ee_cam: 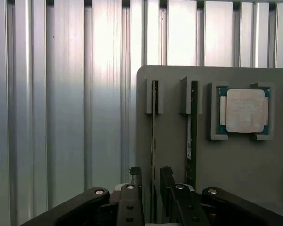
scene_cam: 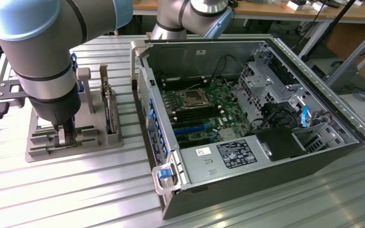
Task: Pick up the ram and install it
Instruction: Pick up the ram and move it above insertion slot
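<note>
Exterior view: my claw (scene_cam: 65, 137) hangs low over the tray (scene_cam: 49, 154), beside the open case (scene_cam: 189, 185). Wrist view: the ram (ee_cam: 154, 127) stands on edge in its tray slot, between my part-open jaws, which hold nothing. It sits nearer one finger (ee_cam: 166, 178); closing so could, I judge, tilt or flex it, or nudge the card (ee_cam: 193, 132) just beside.
</note>
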You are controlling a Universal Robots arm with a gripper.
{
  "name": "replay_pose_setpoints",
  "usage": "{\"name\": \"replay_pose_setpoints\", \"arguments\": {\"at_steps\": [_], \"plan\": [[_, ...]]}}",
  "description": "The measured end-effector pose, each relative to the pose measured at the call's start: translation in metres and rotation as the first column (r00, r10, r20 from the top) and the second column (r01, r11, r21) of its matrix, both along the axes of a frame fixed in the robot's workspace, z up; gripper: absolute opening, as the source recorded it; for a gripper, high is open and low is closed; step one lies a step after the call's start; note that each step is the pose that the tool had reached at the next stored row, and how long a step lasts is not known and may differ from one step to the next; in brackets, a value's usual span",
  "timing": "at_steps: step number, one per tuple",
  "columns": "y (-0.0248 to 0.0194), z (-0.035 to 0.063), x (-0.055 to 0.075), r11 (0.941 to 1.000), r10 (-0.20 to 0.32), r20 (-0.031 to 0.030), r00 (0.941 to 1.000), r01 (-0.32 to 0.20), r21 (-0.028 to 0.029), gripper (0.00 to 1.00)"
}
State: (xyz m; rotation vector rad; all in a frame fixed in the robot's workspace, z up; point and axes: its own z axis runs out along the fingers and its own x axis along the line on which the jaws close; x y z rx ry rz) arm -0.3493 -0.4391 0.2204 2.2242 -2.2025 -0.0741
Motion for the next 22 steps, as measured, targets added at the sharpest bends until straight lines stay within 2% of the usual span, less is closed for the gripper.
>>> {"name": "replay_pose_setpoints", "arguments": {"at_steps": [12,15,19,22], "plan": [[-0.0004,-0.0070,-0.0013,1.0000,0.003,0.0001,1.0000,-0.003,0.0001,0.30],[-0.0005,-0.0078,-0.0035,0.9998,0.022,0.0000,0.9998,-0.022,-0.0005,0.30],[-0.0005,-0.0087,-0.0069,0.9969,0.078,-0.0003,0.9969,-0.078,-0.0032,0.30],[0.0007,-0.0091,-0.0072,0.9960,0.090,-0.0001,0.9960,-0.090,-0.0034,0.30]]}}
